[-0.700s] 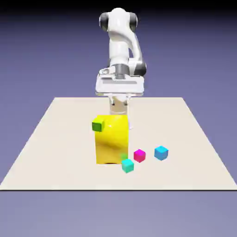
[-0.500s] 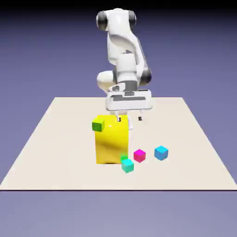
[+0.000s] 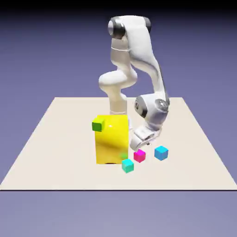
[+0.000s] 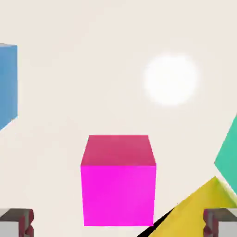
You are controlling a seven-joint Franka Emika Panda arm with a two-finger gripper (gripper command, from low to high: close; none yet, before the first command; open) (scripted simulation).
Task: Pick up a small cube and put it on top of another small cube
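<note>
A: Cube and claw first. Where does the magenta-pink cube (image 4: 118, 183) lie from the gripper (image 4: 118, 222)?

B: Dead ahead. In the hand view it fills the lower middle, with one grey fingertip (image 4: 16, 222) in the lower left corner and the other in the lower right. The fingers stand wide apart, holding nothing, and the cube lies between their lines but beyond the tips, not yet enclosed.

A: Is it squared to the fingers?

B: Its near face looks flat-on and its side edges run parallel to the frame's sides, so I judge no twist is needed; a straight advance along the gripper's axis should bring the tips down either side of it.

A: And left to right across the exterior view?

B: At centre left the green cube (image 3: 97, 124) sits at the upper left corner of the big yellow block (image 3: 111, 140). Lower, just right of the block's base, is the teal cube (image 3: 127, 165). The magenta-pink cube (image 3: 139, 155) rests on the table (image 3: 55, 148) just right of that, directly under the gripper (image 3: 138, 147), which hovers close above it. Further right stands the light blue cube (image 3: 160, 152).

A: Any risk?

B: The block's corner and the teal cube show at the hand view's lower right, near that fingertip. I'd say that side has the tighter clearance.
</note>
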